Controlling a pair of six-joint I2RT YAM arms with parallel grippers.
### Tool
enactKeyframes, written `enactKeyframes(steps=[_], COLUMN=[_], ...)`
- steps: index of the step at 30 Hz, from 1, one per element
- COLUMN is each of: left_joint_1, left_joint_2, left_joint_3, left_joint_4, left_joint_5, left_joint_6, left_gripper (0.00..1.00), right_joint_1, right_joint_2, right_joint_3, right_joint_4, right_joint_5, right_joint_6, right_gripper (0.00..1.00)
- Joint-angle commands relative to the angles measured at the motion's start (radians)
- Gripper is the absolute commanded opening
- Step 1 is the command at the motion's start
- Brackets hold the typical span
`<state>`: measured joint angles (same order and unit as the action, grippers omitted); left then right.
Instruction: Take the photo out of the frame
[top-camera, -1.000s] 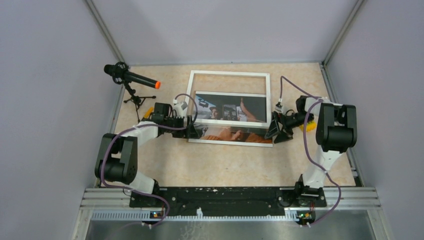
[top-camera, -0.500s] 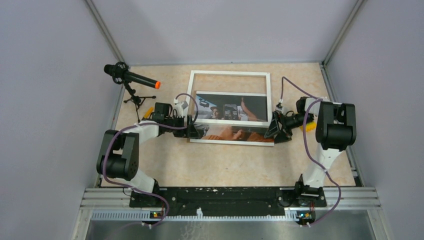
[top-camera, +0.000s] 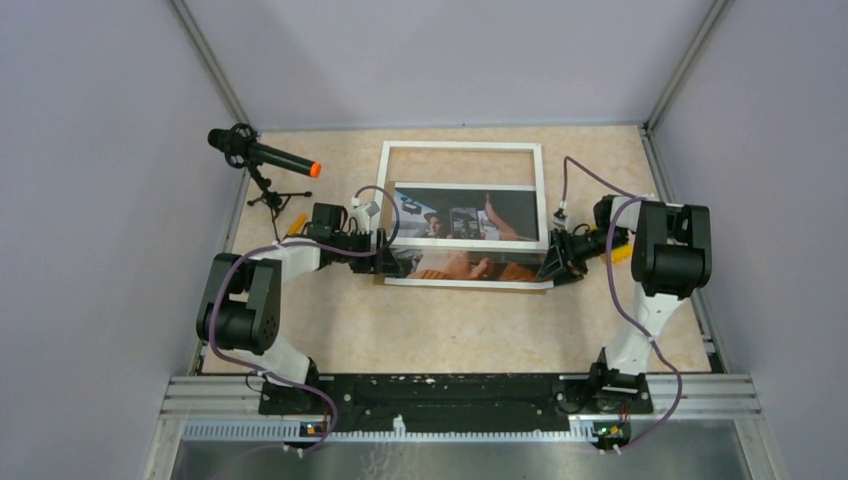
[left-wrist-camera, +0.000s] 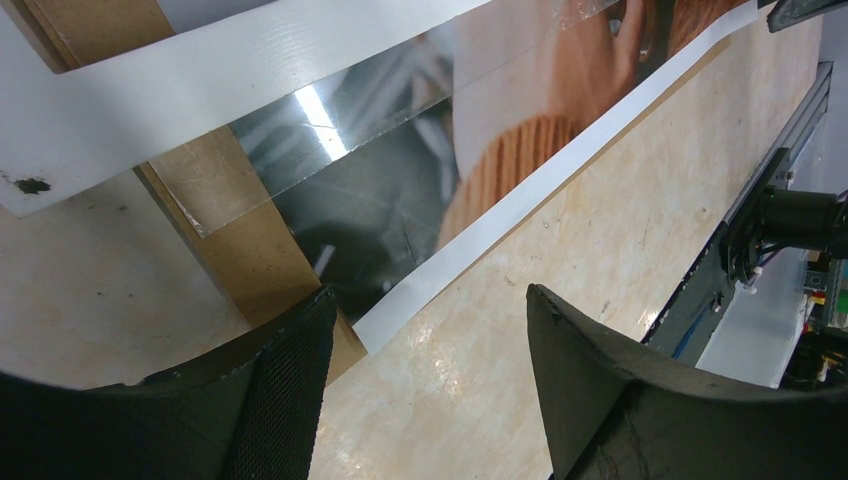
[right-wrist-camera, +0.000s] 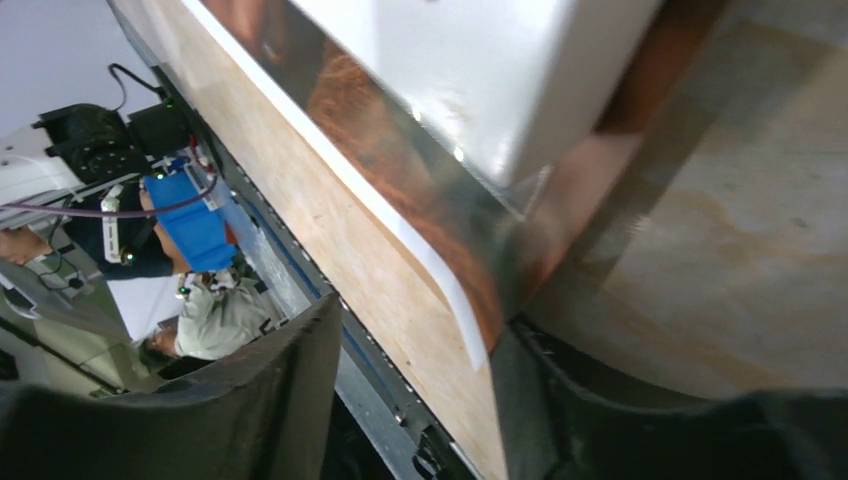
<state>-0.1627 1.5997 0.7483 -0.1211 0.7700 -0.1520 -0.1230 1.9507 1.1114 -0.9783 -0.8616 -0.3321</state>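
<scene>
Photo (top-camera: 465, 225), long axis left–right, spans the grippers: left gripper (top-camera: 400, 265) at its lower-left corner, right gripper (top-camera: 548, 266) at lower-right, both with jaws apart.

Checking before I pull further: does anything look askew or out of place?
Yes. The dark glossy collage photo sits half slid out of the thin white rectangular frame, toward the near side; the frame's far half shows only table.

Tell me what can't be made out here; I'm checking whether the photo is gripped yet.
- Right pincer: right wrist view blurred; contact with the photo unclear.
- Left pincer: its own finger hides the brown backing corner.
- Top view: both grips too small.
- Frame: cut off by both wrist views' edges.
</scene>
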Motion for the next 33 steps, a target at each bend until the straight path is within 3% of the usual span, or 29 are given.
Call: enactKeyframes(steps=[1, 6, 10, 11, 16, 20, 26, 33], left_joint_1=[-0.015, -0.016, -0.023, -0.025, -0.081, -0.212, -0.427, -0.56], left_joint_2=[0.027, 0.019, -0.03, -0.051, -0.207, -0.283, -0.273, -0.215], left_joint_3=[0.022, 0.027, 0.029, 0.027, 0.001, -0.01, -0.029, -0.069], left_joint_4=[-0.008, -0.011, -0.031, -0.036, -0.045, -0.007, 0.108, 0.269], left_joint_5=[-0.018, -0.011, -0.001, -0.001, -0.039, -0.14, -0.311, -0.379], left_joint_6=[0.035, 0.047, 0.099, 0.117, 0.279, 0.435, 0.675, 0.898], left_gripper=[0.74, 0.74, 0.78, 0.79, 0.83, 0.86, 0.88, 0.89], right_joint_1=[-0.026, -0.038, -0.038, -0.038, -0.038, -0.04, -0.052, -0.078], right_joint_2=[0.013, 0.004, 0.002, -0.001, -0.008, -0.014, -0.028, -0.024], right_joint_3=[-0.003, 0.003, 0.015, 0.019, 0.042, 0.058, 0.064, 0.073], right_joint_4=[0.001, 0.002, -0.02, -0.027, -0.09, -0.131, -0.198, -0.262], right_joint_5=[0.044, 0.044, 0.012, 0.003, -0.084, -0.176, -0.25, -0.293], right_joint_6=[-0.041, -0.034, -0.047, -0.051, -0.106, -0.142, -0.211, -0.279], right_gripper=[0.45, 0.26, 0.02, 0.0, 0.0, 0.0, 0.0, 0.0])
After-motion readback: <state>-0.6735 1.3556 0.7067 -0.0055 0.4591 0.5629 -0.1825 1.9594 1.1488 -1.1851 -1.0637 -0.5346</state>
